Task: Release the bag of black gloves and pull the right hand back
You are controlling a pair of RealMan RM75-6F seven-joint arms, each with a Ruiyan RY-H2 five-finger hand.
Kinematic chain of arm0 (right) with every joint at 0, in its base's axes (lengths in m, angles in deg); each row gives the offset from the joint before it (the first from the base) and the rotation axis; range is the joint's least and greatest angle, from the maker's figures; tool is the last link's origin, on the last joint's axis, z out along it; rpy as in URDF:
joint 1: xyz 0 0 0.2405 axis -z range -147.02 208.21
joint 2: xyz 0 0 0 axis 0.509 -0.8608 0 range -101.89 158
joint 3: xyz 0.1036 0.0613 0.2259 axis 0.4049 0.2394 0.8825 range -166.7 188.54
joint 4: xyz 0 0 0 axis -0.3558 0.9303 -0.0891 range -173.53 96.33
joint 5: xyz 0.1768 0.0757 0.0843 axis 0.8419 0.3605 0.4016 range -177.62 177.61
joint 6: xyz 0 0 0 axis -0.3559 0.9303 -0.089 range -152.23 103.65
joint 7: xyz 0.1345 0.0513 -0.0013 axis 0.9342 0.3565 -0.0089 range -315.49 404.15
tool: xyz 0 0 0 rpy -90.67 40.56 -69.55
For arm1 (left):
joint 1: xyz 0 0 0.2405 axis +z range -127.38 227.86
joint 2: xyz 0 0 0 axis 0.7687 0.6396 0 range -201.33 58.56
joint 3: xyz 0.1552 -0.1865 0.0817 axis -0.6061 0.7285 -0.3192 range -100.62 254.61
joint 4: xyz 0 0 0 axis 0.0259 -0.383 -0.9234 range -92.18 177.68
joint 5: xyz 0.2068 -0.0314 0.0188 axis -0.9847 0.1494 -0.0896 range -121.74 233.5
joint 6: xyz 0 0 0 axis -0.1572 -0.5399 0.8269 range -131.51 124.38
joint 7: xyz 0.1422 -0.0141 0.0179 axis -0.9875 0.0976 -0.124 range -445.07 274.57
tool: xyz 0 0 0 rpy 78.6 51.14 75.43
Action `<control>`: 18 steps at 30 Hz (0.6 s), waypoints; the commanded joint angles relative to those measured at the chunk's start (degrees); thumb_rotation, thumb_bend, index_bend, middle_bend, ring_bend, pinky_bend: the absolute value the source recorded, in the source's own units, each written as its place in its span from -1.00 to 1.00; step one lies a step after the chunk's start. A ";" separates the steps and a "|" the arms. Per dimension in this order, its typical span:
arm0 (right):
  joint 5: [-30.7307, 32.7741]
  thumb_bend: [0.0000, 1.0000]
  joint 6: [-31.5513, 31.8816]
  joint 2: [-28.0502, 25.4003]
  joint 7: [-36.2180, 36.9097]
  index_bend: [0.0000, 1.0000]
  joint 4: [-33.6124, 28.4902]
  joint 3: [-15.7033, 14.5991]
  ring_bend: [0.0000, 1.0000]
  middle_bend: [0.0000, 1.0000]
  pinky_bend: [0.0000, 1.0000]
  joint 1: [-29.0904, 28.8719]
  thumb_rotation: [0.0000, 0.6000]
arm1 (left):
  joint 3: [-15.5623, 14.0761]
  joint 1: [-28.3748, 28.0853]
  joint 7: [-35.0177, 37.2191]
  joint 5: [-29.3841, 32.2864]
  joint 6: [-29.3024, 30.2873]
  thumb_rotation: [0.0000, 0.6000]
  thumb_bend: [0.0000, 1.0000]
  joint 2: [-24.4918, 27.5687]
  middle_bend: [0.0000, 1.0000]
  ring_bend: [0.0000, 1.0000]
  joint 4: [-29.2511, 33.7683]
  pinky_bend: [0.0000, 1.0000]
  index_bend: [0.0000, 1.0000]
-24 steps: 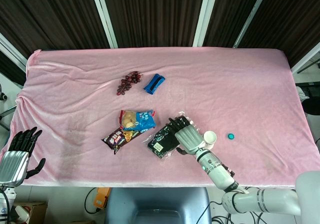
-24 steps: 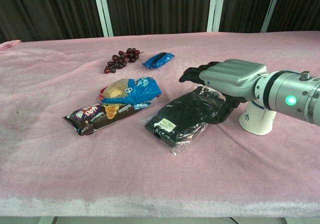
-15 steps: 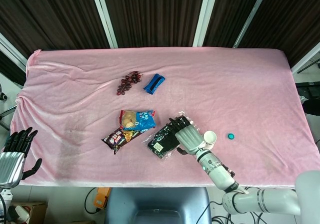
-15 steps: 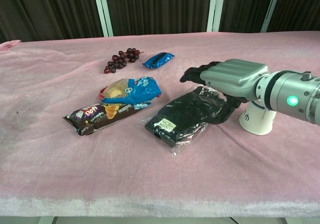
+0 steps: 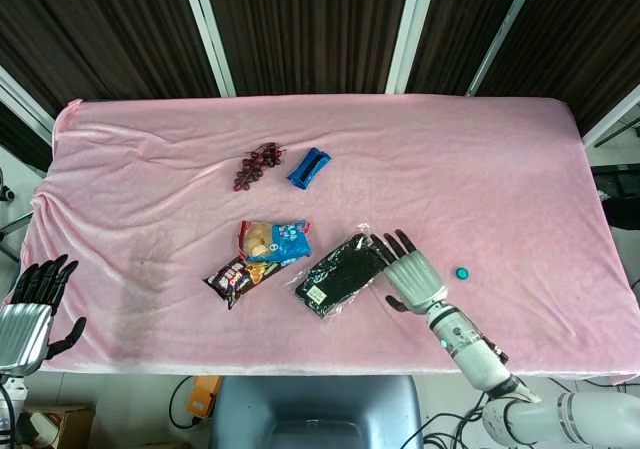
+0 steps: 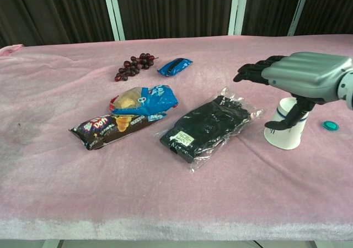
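The clear bag of black gloves (image 5: 338, 273) (image 6: 207, 128) lies flat on the pink cloth, with a white label at its near end. My right hand (image 5: 412, 272) (image 6: 300, 78) hovers to the right of the bag, apart from it, fingers spread and holding nothing. In the chest view it is above a white paper cup (image 6: 285, 129), which the hand hides in the head view. My left hand (image 5: 33, 307) hangs off the table's near left corner, fingers apart and empty.
A blue snack bag (image 5: 275, 240) and a dark snack packet (image 5: 236, 277) lie left of the gloves. Grapes (image 5: 258, 163) and a small blue packet (image 5: 309, 167) sit further back. A teal bottle cap (image 5: 462, 273) lies right of the cup.
My right hand let go of the glove bag and drew back to the right, rising over the cup. The bag stayed in place. The left hand barely moved.
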 commanded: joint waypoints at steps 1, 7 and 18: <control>2.55 -0.18 0.18 -1.31 -1.27 -0.57 0.13 -0.58 -1.00 -1.00 -1.00 0.70 1.00 | 0.05 -0.04 -0.14 0.02 -0.01 1.00 -0.26 -0.04 -0.97 -1.00 0.06 -1.00 -1.00; 4.28 -0.18 -1.87 -0.72 -0.66 -0.42 3.18 -0.83 -1.00 -1.00 -1.00 0.63 1.00 | 0.10 -0.29 -0.37 0.19 -0.51 1.00 -0.27 -0.14 -0.97 -1.00 0.11 -1.00 -1.00; 4.88 -0.18 -2.09 0.24 -1.12 -0.05 5.48 -0.77 -1.00 -1.00 -1.00 0.72 1.00 | 0.07 -0.18 -0.16 0.27 -0.40 1.00 -0.27 -0.01 -0.97 -1.00 0.03 -1.00 -1.00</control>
